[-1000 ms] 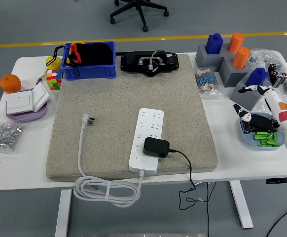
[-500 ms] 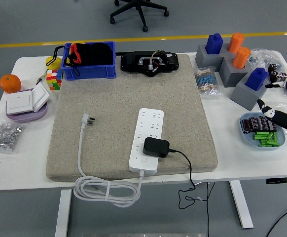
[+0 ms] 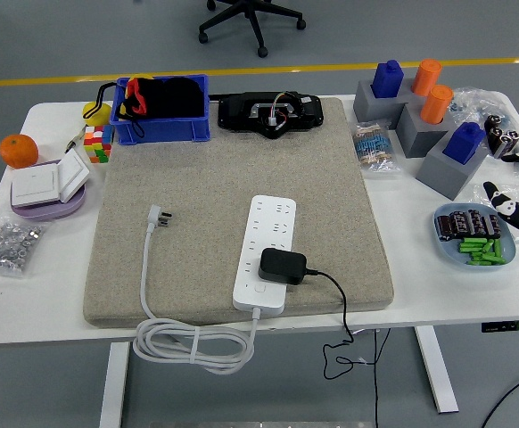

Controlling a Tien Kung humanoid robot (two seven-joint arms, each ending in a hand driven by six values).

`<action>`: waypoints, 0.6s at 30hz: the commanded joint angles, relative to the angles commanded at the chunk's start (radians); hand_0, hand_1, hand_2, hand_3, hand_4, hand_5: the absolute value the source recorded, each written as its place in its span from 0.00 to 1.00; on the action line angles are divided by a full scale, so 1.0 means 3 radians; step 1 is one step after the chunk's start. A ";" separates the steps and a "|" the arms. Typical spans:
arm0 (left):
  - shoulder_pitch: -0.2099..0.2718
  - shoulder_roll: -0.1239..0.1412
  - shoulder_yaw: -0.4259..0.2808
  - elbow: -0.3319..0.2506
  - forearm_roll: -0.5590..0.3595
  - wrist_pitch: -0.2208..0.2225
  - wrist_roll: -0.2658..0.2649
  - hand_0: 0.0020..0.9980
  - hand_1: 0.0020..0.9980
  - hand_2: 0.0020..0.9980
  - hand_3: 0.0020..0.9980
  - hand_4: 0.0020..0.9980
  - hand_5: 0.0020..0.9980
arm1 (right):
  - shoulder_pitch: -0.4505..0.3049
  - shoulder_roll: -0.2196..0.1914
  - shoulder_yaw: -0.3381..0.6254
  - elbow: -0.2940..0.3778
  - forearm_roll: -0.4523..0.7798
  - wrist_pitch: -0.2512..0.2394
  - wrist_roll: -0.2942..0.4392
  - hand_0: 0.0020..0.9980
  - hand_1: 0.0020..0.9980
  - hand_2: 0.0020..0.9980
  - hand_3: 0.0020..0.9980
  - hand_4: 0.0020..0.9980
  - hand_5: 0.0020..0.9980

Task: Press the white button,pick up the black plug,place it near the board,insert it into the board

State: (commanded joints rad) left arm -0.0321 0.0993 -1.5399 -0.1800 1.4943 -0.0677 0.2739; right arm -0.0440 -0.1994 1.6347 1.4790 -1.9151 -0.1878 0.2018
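A white power strip (image 3: pixel 268 241) lies on the grey mat (image 3: pixel 206 178), with its white button (image 3: pixel 259 289) at the near end. The black plug (image 3: pixel 283 266) sits on the strip just above that button, and its black cable (image 3: pixel 340 299) runs off the table's front edge. The strip's own white cord and plug (image 3: pixel 159 217) lie to the left on the mat. My right hand (image 3: pixel 516 183) shows only as spread black fingers (image 3: pixel 512 206) at the right edge, far from the strip and holding nothing. My left arm is out of view.
A blue bin (image 3: pixel 163 125) and a black device (image 3: pixel 268 112) stand at the mat's far edge. Grey blocks with blue and orange cylinders (image 3: pixel 420 107) and a blue dish (image 3: pixel 473 236) crowd the right side. An orange (image 3: pixel 18 150), a cube (image 3: pixel 98 143) and a switch plate (image 3: pixel 45 185) lie at the left.
My right hand has drawn back to the right, from over the blue dish to the picture's edge. The plug and the strip have not moved.
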 joint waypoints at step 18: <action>0.0032 0.0037 -0.0028 0.0000 0.0032 0.0000 0.0014 0.71 0.70 0.67 0.71 0.72 0.30 | -0.0043 0.0076 0.0028 -0.0011 -0.0007 0.0052 -0.0033 0.89 0.76 0.70 0.65 0.81 0.41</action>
State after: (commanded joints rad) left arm -0.0225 0.1103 -1.5484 -0.1800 1.5040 -0.0677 0.2782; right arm -0.0568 -0.1766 1.6430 1.4757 -1.9173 -0.1721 0.1918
